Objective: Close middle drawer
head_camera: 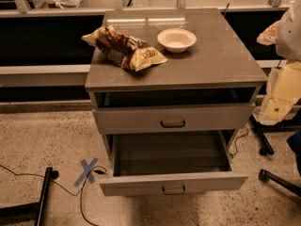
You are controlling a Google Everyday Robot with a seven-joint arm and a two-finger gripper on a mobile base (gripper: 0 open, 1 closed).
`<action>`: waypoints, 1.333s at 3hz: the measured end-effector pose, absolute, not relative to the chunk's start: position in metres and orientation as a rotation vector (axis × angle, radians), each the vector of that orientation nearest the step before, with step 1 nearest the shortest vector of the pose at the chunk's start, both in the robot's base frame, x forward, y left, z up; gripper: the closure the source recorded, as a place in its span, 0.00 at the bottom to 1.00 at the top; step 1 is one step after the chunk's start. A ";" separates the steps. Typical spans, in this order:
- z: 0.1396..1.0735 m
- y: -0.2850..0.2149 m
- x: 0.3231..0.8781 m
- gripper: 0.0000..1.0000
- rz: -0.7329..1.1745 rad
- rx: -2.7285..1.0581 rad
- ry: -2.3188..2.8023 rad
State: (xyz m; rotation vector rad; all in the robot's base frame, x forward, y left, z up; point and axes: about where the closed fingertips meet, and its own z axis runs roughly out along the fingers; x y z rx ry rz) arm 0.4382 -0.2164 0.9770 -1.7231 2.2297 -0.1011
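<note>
The grey-brown cabinet stands in the middle of the camera view. Its middle drawer is pulled far out toward me. Its deep box is empty, and its low flat front carries a small dark loop handle. The taller top drawer front above it stands slightly out from the frame. The lowest drawer is hidden beneath the open one. My arm and gripper hang at the right edge, beside the cabinet's right side and higher than its top. They are apart from the middle drawer's front.
A chip bag and a white bowl sit on the cabinet top. Blue tape forms a cross on the floor at the left, next to cables and a black stand foot. Chair legs with castors stand at the right.
</note>
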 end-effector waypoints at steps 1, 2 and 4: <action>0.977 -0.216 0.438 0.00 -0.101 -1.723 2.230; 0.968 -0.219 0.440 0.00 -0.093 -1.731 2.215; 0.810 -0.250 0.426 0.00 0.193 -1.639 2.283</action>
